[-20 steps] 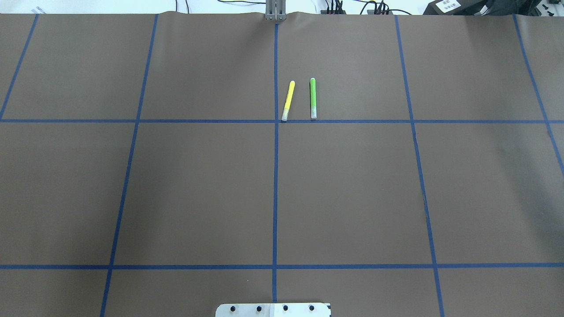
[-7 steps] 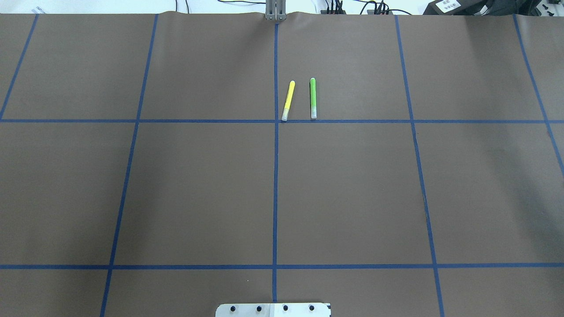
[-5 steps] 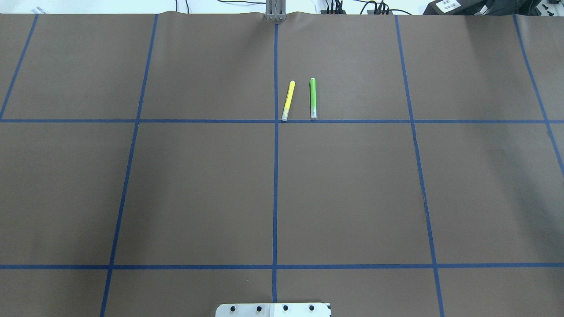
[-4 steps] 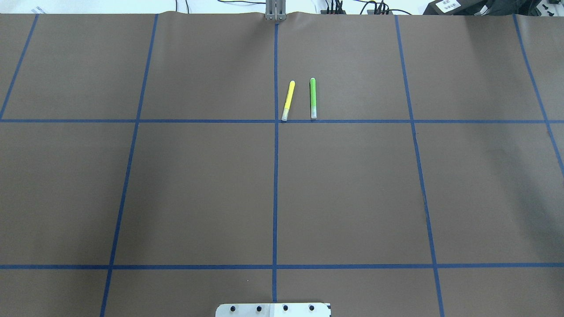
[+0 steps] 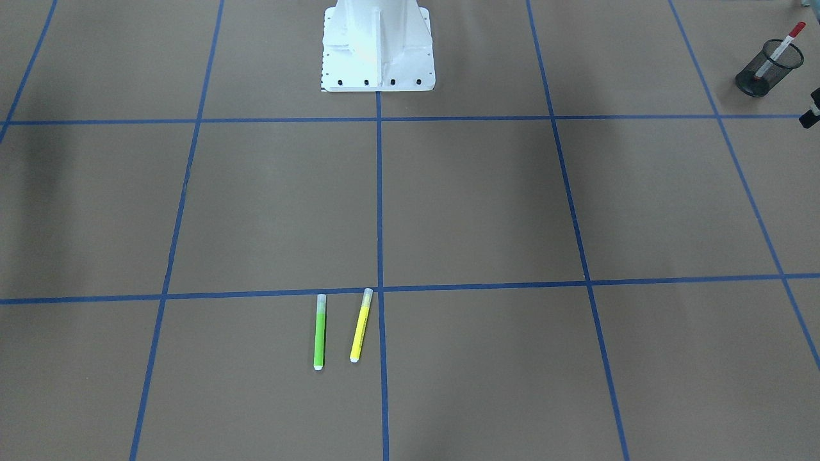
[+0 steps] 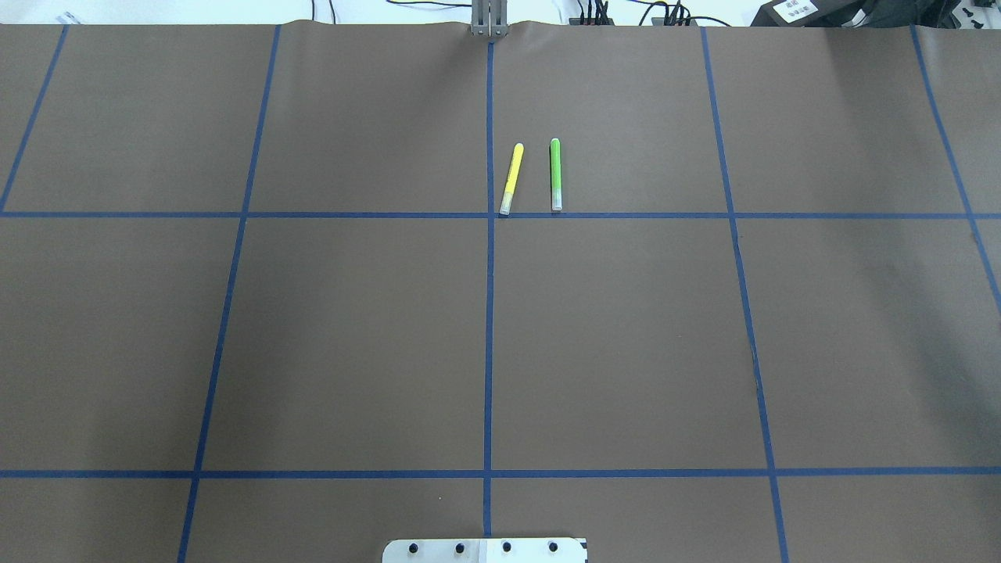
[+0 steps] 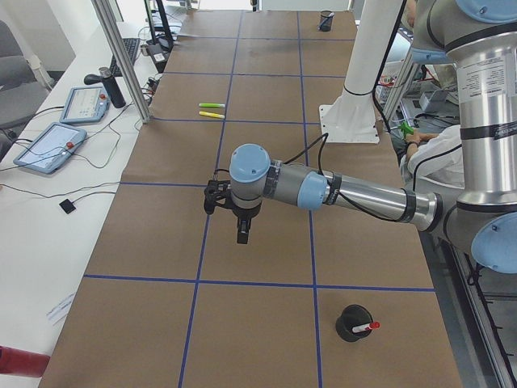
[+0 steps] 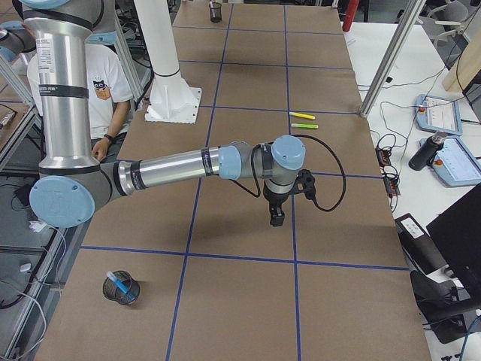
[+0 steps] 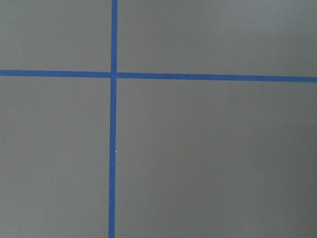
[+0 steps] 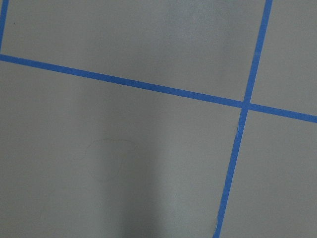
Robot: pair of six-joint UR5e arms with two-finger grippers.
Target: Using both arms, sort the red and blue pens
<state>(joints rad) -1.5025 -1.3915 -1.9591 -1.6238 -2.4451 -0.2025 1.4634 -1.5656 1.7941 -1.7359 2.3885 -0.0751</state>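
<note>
The red pen [image 5: 783,46] stands in a black mesh cup [image 5: 769,64] at the table's end on my left; the exterior left view shows that red pen [image 7: 365,326] too. The blue pen [image 8: 120,284] stands in another black mesh cup [image 8: 120,287] at the end on my right. My left gripper [image 7: 241,236] hangs pointing down above the brown table, well away from its cup. My right gripper [image 8: 276,218] hangs likewise over the table. Both show only in the side views, and both are open. The wrist views show only brown table and blue tape.
A green highlighter [image 6: 555,173] and a yellow highlighter [image 6: 511,178] lie side by side near the table's middle, on the far side. The white pedestal [image 5: 378,45] stands at the near edge. A person in a white shirt [image 8: 101,83] sits behind the robot.
</note>
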